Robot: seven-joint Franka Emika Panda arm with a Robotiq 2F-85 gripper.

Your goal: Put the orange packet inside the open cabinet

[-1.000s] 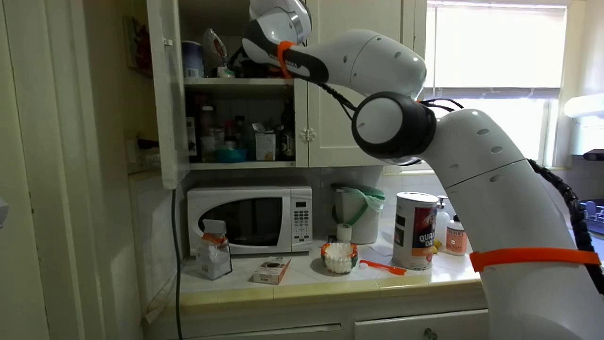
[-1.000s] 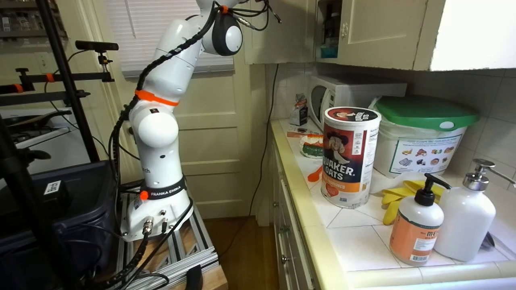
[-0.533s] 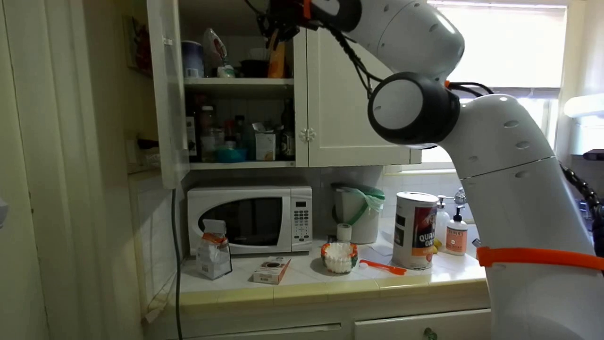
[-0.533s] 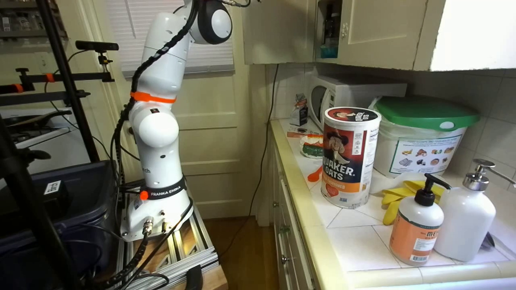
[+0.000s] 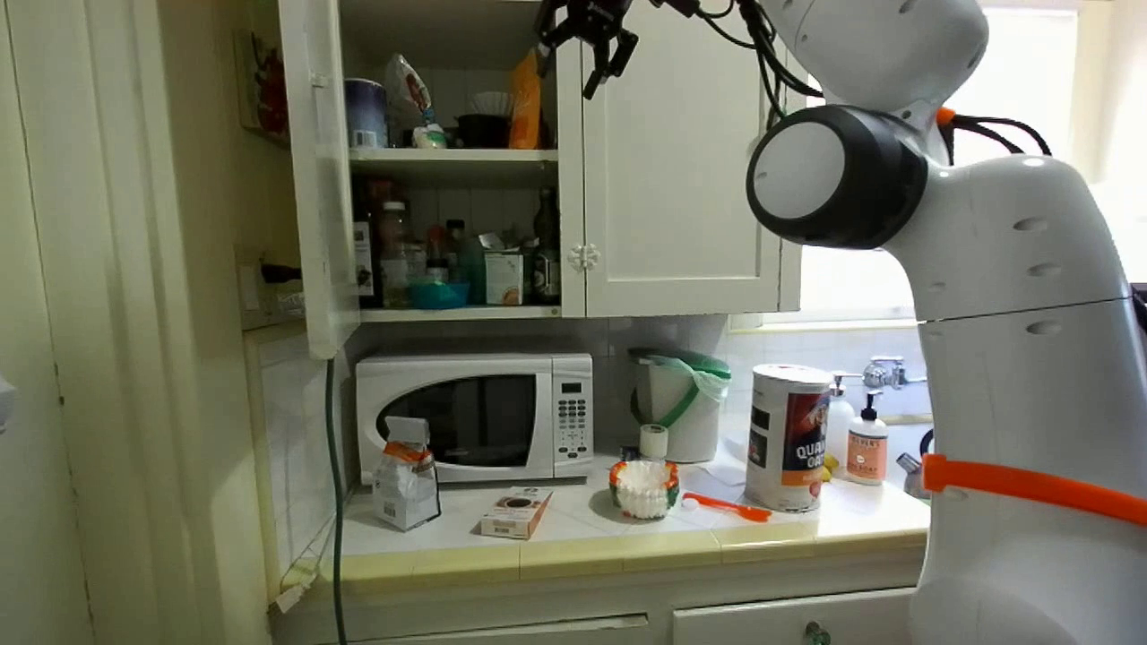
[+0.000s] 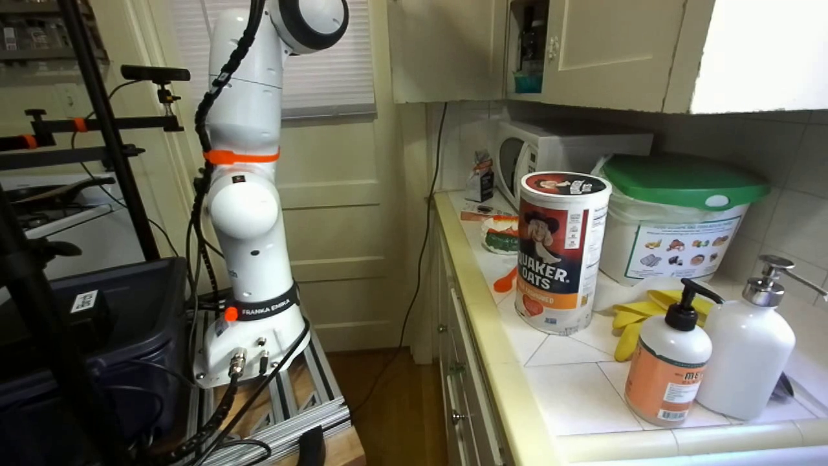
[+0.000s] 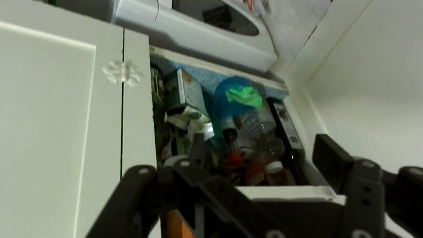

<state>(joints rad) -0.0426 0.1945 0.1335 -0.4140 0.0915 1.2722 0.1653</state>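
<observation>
Exterior view: your gripper (image 5: 566, 79), fingers (image 5: 616, 61) spread, now hangs farther from the orange packet (image 5: 526, 106) inside the open cabinet (image 5: 571, 197).

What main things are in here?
Microwave: 1, white, counter
Cabinet: 1, white, above microwave
Orange packet: 1, orange, inside cabinet
Bottles: several, mixed, cabinet
Bag: 1, white-orange, counter
Carton: 1, white-red, counter
Coffee filters: 1 stack, white, counter
Utensil: 1, orange, counter
Oats tub: 1, red-white, counter
Bin: 1, white-green, counter
Gloves: count unclear, yellow, counter
Pump bottles: 2, white, orange-white, counter
Robot arm: 1, white, beside counter
End effector: 1, black, near cabinet
</observation>
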